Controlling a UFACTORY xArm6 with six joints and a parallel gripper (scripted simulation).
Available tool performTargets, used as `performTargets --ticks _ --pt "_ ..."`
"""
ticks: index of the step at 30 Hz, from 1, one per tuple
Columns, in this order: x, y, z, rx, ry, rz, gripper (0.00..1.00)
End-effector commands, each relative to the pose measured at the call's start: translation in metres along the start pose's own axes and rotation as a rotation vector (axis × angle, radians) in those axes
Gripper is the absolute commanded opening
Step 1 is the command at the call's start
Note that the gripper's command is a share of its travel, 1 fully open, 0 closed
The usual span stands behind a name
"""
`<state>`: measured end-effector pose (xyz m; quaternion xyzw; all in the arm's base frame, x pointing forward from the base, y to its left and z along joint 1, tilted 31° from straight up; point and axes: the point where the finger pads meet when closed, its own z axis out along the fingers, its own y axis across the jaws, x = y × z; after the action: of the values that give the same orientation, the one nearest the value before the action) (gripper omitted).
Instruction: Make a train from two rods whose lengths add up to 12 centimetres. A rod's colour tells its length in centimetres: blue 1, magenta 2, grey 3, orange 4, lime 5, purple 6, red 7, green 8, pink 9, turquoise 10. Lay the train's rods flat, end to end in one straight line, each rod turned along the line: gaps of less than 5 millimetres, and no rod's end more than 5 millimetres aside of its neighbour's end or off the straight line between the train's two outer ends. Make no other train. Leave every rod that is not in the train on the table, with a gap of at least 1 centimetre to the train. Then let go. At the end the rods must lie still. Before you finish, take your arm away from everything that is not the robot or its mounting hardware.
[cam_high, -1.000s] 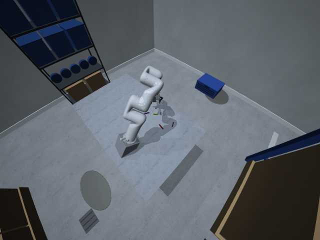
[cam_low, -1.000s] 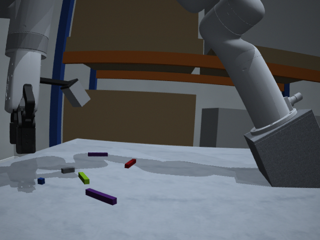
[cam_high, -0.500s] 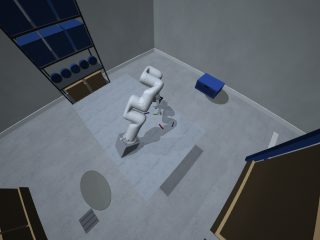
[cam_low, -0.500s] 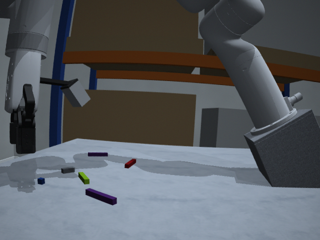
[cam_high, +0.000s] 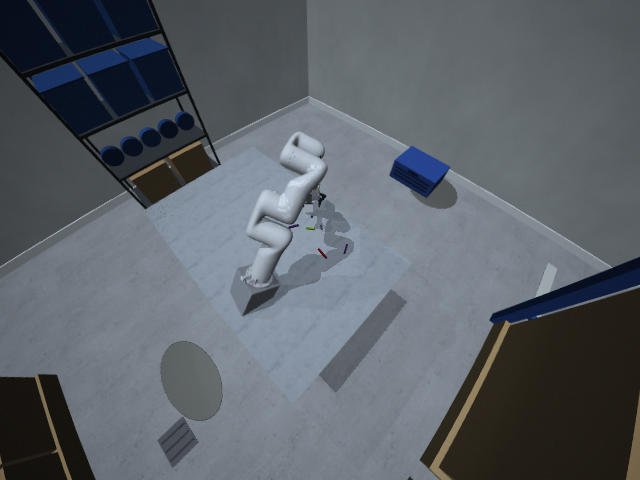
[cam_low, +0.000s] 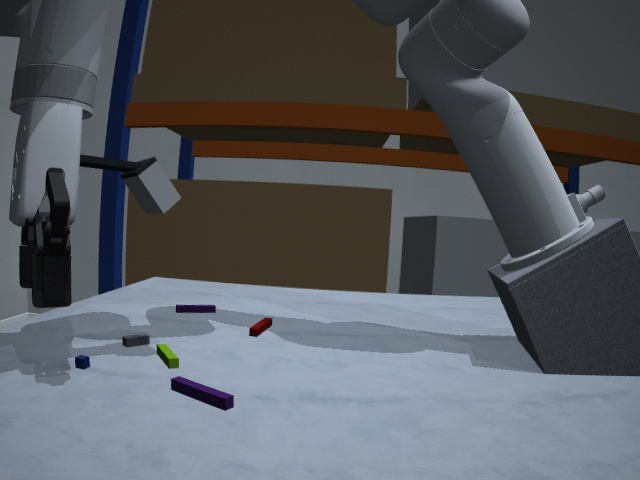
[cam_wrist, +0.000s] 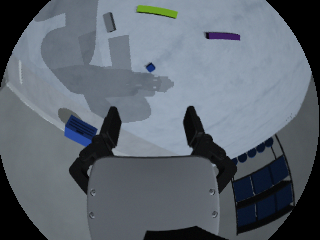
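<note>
Overhead, we see the tool (cam_low: 45, 279) hanging above the table (cam_low: 361, 423) with its fingers spread wide apart and nothing between them. Below it, six rods lie flat and well apart: a blue cube (cam_low: 82, 361), grey rod (cam_low: 135, 340), lime rod (cam_low: 168, 355), near purple rod (cam_low: 202, 393), far purple rod (cam_low: 195, 308) and red rod (cam_low: 260, 326).
</note>
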<state>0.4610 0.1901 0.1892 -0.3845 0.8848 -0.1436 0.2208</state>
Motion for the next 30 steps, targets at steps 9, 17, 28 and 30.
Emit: performTargets --ticks 9,17,28,30 --pt "-0.001 0.0 -0.001 0.001 -0.003 0.001 1.0" --pt "0.015 -0.008 -0.001 0.001 -0.003 0.001 1.0" --pt "0.082 -0.027 -0.001 0.001 -0.002 0.001 1.0" --pt "0.082 -0.027 -0.001 0.001 -0.002 0.001 1.0"
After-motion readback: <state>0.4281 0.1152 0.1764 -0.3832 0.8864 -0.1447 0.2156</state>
